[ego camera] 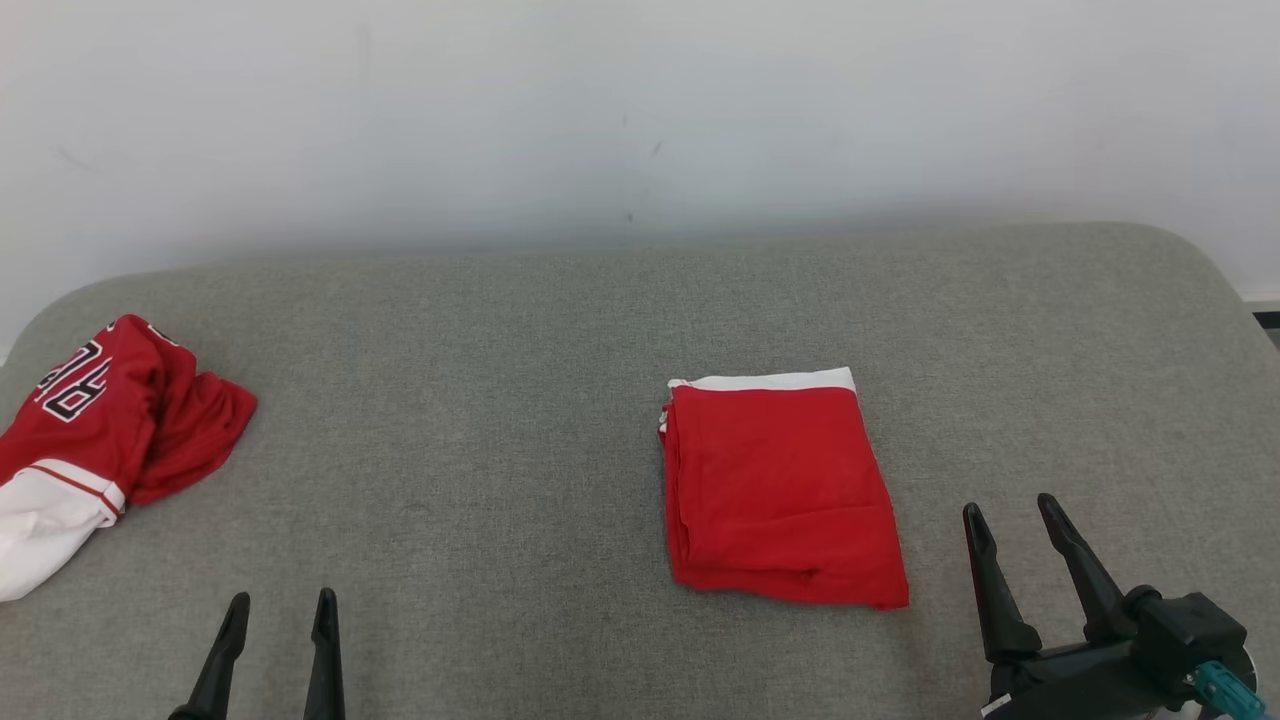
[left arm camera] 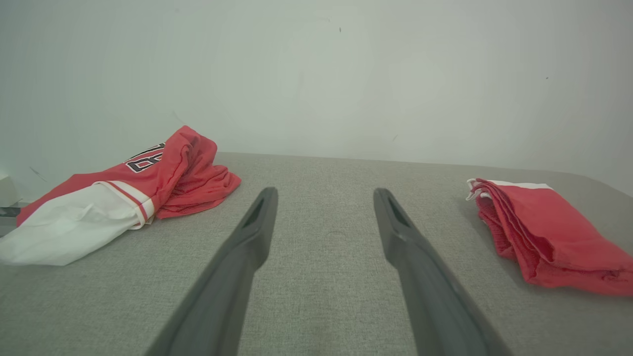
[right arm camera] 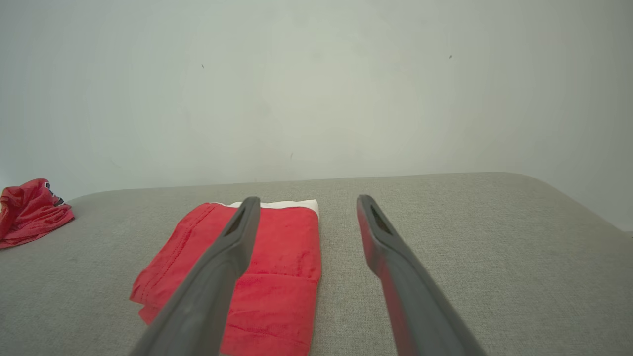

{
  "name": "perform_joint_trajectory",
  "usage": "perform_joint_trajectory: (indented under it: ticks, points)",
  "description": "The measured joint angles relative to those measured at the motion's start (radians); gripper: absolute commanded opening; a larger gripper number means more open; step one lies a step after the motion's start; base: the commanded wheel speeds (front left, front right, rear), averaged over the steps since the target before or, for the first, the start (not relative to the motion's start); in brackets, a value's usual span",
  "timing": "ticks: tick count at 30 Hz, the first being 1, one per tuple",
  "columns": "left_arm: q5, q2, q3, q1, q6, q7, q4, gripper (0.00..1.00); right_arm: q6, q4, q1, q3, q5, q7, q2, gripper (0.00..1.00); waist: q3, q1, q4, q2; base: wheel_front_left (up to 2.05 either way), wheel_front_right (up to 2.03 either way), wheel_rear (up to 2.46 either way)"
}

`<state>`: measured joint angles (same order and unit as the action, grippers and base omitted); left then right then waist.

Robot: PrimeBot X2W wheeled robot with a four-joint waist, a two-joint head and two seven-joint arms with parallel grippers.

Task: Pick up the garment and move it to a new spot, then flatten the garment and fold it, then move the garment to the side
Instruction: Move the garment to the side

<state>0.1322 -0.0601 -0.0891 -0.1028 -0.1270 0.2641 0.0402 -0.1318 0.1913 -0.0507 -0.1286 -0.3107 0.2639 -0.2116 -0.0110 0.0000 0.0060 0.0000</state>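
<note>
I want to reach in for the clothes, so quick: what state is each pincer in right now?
Left pincer: open, holding nothing.
Right pincer: open, holding nothing, clear of the folded red garment.

1. Indoor room, exact kind unclear; reads as a plain garment-folding test setup.
2. Wall [ego camera: 640, 100]: plain white, a few small dark scuffs.
3. Worktop [ego camera: 480, 330]: covered in grey woven fabric, rounded corners, set against the wall.
4. Clothing lies on it: a folded red garment [ego camera: 780, 490], and a crumpled red-and-white jersey [ego camera: 100, 420] well apart at the left.
</note>
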Motion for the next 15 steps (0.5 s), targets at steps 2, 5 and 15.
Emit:
perform_joint_trajectory:
  ticks: [2,5,15]
  points:
    - [0.0,-0.001,-0.001,0.003,-0.001,0.0,0.0,1.0,0.0,0.003,0.0,0.0,-0.004,0.0,0.0,1.0,-0.001,0.0,0.001,0.0,0.0,0.0,0.0]
    - [0.0,-0.002,-0.001,0.012,-0.001,0.0,0.0,1.0,0.0,0.02,-0.012,-0.007,-0.005,0.0,-0.007,1.0,-0.004,0.0,0.004,0.0,0.0,0.0,0.0]
    - [0.0,-0.002,0.026,0.062,-0.002,0.0,-0.001,1.0,0.0,0.207,-0.216,-0.086,-0.044,-0.082,-0.073,1.0,-0.046,0.0001,0.025,0.0001,0.0,0.0,0.0]
